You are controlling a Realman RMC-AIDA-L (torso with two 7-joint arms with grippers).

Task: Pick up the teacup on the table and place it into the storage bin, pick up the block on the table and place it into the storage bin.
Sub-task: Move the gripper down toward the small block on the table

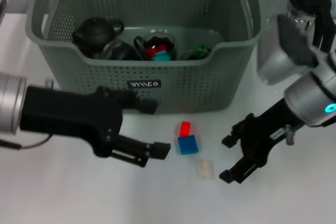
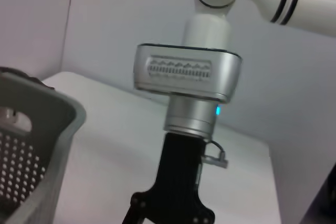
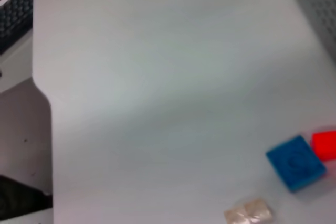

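I find both claws empty with fingers apart: left claw (image 1: 152,127) at nine o'clock of the blocks (image 1: 187,138), right claw (image 1: 231,158) at three o'clock, flanking them for a pick. The blocks lie on the surface (image 1: 79,192), just before the storage bin (image 1: 173,85), twelve o'clock.

Blue block (image 1: 188,144) touching red block (image 1: 185,128) on table, teacup (image 1: 156,46) inside grey-green storage bin (image 1: 173,85)
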